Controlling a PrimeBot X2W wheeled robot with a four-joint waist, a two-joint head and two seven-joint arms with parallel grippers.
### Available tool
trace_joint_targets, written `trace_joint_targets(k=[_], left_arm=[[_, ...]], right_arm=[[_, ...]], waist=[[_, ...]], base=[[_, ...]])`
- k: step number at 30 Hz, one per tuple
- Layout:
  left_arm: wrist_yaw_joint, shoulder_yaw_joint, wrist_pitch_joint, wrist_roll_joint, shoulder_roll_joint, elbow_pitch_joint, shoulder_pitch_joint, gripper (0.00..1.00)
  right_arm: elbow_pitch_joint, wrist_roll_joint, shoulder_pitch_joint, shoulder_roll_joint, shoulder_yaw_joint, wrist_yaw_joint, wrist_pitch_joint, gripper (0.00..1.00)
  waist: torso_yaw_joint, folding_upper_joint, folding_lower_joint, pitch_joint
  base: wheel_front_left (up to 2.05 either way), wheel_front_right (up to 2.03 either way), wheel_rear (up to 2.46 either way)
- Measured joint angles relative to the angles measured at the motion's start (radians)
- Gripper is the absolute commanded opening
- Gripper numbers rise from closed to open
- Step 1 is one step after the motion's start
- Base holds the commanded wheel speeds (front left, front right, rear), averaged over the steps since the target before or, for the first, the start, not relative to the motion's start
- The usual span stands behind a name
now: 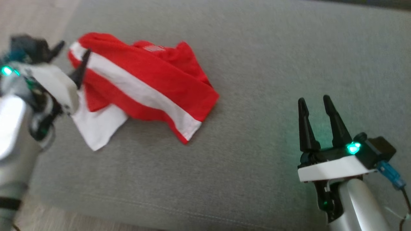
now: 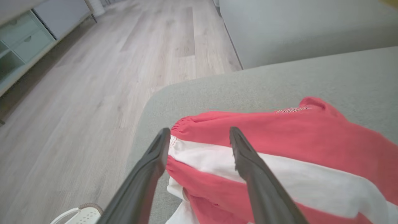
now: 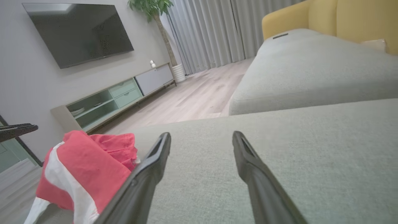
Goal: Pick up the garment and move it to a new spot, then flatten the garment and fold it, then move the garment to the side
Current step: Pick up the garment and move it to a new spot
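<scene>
**Red and white garment bunched at the left end of the grey cushion**

The garment lies in a loose heap on the grey sofa cushion, close to the cushion's left corner. It is red with a wide white band across it. A white part sticks out from under the heap on the side near the robot. It is crumpled and not flat.

The left gripper is at the left edge of the garment. Its two dark fingers stand wide apart and hold nothing. In the left wrist view one finger is over the white band and the other is just beside the red hem, above the cushion's corner. I cannot tell if they touch the cloth.

The right gripper is well apart from the garment, on the right, above bare cushion. Its fingers are also spread and empty.

Beyond the cushion's corner there is a pale wooden floor. The right wrist view shows a dark television on the wall, a low cabinet under it, grey curtains and a yellow backrest.
</scene>
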Motion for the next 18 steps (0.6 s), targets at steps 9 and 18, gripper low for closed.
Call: trace_joint_targets(k=[9, 18], left_arm=[[0.000, -0.187, 0.189, -0.232, 0.105, 0.121, -0.209, 1.00], [0.000, -0.296, 0.264, -0.394, 0.108, 0.200, -0.236, 0.00]], right_arm=[[-0.013, -0.019, -0.044, -0.001, -0.016, 0.000, 0.000, 1.00], [-0.018, -0.026, -0.054, -0.001, -0.016, 0.000, 0.000, 1.00]], waist=[[-0.098, 0.0000, 0.0000, 0.123], [-0.145, 0.0000, -0.0001, 0.177]], base=[[0.00, 0.00, 0.00], [0.00, 0.00, 0.00]])
